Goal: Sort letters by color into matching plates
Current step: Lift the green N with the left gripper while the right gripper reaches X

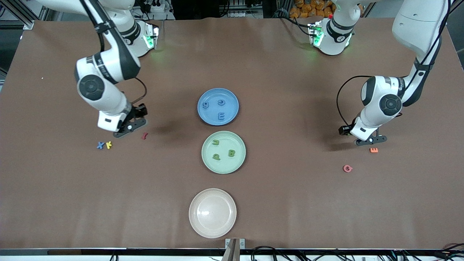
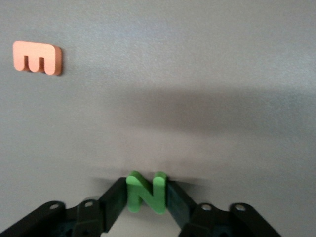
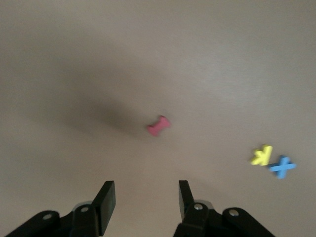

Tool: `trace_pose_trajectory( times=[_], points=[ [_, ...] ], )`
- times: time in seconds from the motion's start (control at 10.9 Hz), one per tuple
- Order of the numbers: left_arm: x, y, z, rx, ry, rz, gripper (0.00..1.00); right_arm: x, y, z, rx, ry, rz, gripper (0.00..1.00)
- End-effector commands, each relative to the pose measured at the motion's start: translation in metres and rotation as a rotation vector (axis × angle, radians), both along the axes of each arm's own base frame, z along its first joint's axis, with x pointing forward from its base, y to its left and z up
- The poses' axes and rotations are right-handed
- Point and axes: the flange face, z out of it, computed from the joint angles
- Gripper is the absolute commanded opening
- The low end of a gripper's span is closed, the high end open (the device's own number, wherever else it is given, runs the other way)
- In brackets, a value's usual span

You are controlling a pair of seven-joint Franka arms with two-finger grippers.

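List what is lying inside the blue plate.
The blue plate holds three blue letters: a G-like one, a C-like one and an E. All lie flat and apart; nothing covers them.

Three plates sit on the bench: one blue plate [image 1: 203,115], one green plate [image 1: 208,163], one cream plate [image 1: 212,228]. Three blue letters [image 1: 220,116] lie in the blue plate and three green letters [image 1: 231,153] in the green. Five letters lie loose: blue X [image 1: 100,145], yellow K [image 1: 108,145], red letter [image 1: 144,136], orange E [image 1: 373,150], pink G [image 1: 348,168]. One green N [image 2: 146,192] sits between pincer fingers.
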Motion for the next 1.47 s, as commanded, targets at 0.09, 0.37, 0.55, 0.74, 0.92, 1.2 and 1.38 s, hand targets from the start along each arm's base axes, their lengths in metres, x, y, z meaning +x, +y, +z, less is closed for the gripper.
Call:
trace_pose_trajectory(
  times=[0.09,0.37,0.55,0.74,0.92,1.2,1.38],
  points=[
    [0.004,-0.009,-0.004,-0.032,-0.013,0.010,0.00,0.014,-0.081,-0.009,-0.055,-0.033,0.266,0.67],
    [0.022,-0.028,0.016,-0.077,-0.061,0.047,0.00,0.023,-0.145,-0.034,-0.008,-0.035,0.403,0.69],
    [0.033,-0.038,0.028,-0.106,-0.088,0.069,0.00,0.028,-0.180,-0.060,0.030,-0.077,0.532,0.75],
    [0.047,-0.055,0.042,-0.158,-0.121,0.107,0.00,0.030,-0.193,-0.072,0.050,-0.082,0.637,0.75],
    [0.059,-0.076,0.056,-0.191,-0.148,0.140,0.00,0.032,-0.203,-0.083,0.066,-0.083,0.704,0.75],
    [0.073,-0.121,0.071,-0.234,-0.177,0.212,0.00,0.033,-0.214,-0.099,0.076,-0.090,0.748,0.75],
    [0.077,-0.148,0.076,-0.251,-0.185,0.249,0.00,0.031,-0.213,-0.112,0.092,-0.083,0.755,0.75]
  ],
)
